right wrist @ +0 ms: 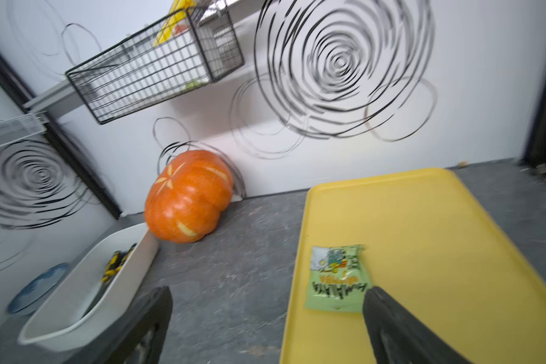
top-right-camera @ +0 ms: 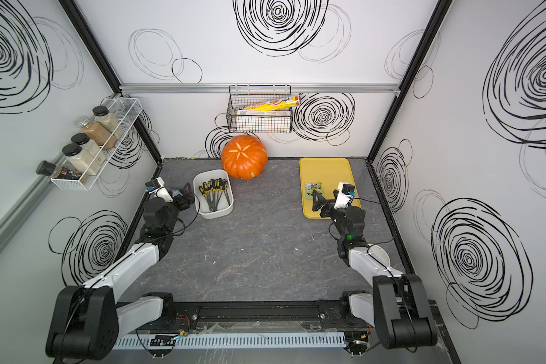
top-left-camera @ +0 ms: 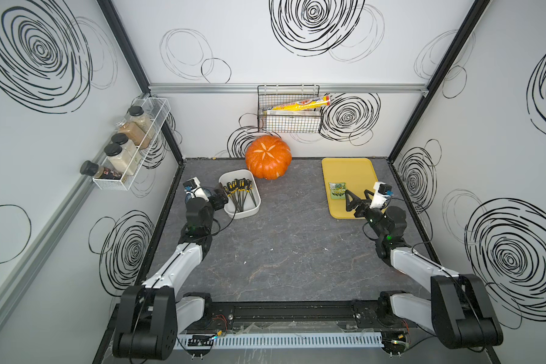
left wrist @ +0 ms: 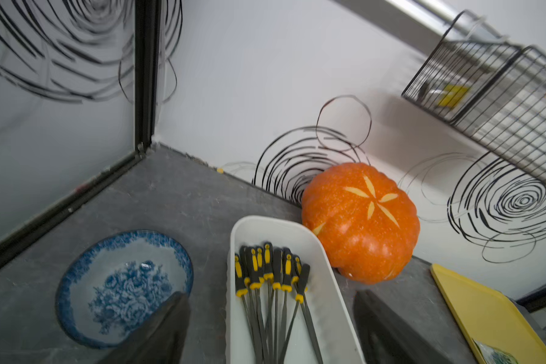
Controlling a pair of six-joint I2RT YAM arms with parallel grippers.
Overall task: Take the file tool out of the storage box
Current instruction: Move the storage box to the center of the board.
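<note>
The storage box is a white tub on the left of the grey table, in front of the pumpkin. Several file tools with black and yellow handles lie bundled in it, handles toward the back wall. In the left wrist view my left gripper is open, its two dark fingers standing one on each side of the storage box, above the file tools and touching none. My right gripper is open and empty over the yellow tray's left edge.
An orange pumpkin stands just behind the box. A blue-patterned bowl sits left of the box. The yellow tray at the right holds a green packet. A wire basket and a spice rack hang on the walls.
</note>
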